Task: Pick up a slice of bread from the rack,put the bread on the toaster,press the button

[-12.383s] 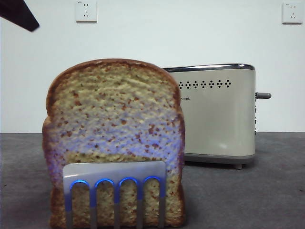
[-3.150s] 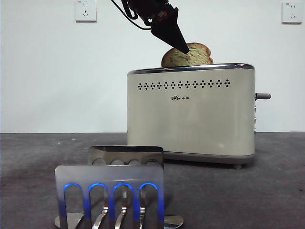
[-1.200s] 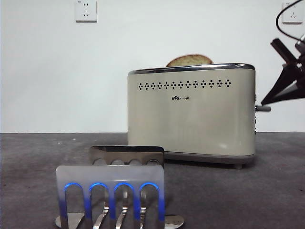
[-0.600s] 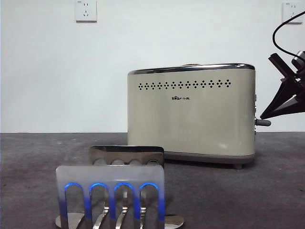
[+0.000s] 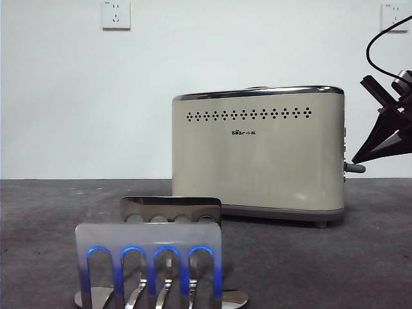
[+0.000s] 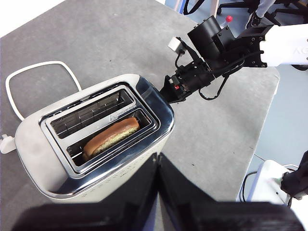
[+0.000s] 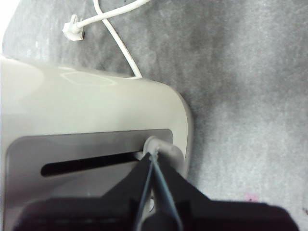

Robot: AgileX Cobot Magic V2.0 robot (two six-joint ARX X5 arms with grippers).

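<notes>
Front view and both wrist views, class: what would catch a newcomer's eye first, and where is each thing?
The cream toaster fills the middle of the front view, with the shiny rack standing empty nearer the camera. The right gripper, jaws shut, presses on the button at the toaster's narrow end. The slice of bread sits sunk in one slot.

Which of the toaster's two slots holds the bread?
The slot nearer the left pincer holds the bread; the other slot shows only bare wire.
</notes>
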